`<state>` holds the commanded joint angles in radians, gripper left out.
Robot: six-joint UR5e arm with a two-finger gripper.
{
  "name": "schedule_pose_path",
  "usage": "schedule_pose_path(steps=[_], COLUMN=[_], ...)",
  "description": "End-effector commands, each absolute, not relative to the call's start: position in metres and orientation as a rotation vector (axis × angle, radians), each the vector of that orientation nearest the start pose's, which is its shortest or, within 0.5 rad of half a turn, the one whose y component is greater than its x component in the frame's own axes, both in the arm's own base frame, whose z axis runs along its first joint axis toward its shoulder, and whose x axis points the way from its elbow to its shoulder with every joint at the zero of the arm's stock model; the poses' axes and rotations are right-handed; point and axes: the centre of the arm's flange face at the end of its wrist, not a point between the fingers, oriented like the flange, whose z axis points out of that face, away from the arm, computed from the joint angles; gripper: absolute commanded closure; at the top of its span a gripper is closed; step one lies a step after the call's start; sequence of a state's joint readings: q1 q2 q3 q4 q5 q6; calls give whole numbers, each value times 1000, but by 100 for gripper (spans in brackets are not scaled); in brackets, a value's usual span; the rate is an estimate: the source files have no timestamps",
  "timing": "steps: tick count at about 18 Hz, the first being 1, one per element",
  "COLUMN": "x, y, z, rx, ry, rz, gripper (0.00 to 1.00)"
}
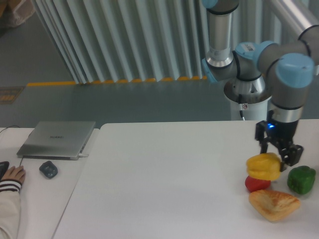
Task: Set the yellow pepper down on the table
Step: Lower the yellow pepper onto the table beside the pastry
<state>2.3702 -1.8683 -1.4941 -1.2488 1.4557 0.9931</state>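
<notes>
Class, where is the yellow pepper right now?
The yellow pepper is at the right of the camera view, under the gripper, above the red pepper, with the green pepper to its right and the pastry in front.

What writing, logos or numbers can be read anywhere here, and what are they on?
No text can be read in this picture.
Laptop: a small mark in the middle of the closed lid, too blurred to read.
Robot base: a small red and white sticker, too small to read.
Yellow pepper, red pepper, green pepper, pastry and table: no writing visible.
</notes>
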Motion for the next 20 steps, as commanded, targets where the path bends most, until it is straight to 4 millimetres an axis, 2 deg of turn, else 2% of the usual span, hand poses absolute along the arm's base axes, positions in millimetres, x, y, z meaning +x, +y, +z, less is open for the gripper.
schedule_pose_path(steps=[3,4,5,9,11,14,19,20], x=[-327,-321,-317,-287,-284,-284,-280,-281], y=[552,557,562,584,585,587,589,588], z=[392,380,377,345,343,312,305,306], rx=[-2928,-2945,-2962,-3158,-3130,-3142,-3154,-3153], ry=[260,163,146,282,294,328,301,300], rz=[82,73,111,384,305,197,192,194], gripper=[64,64,64,64,64,64,63,59])
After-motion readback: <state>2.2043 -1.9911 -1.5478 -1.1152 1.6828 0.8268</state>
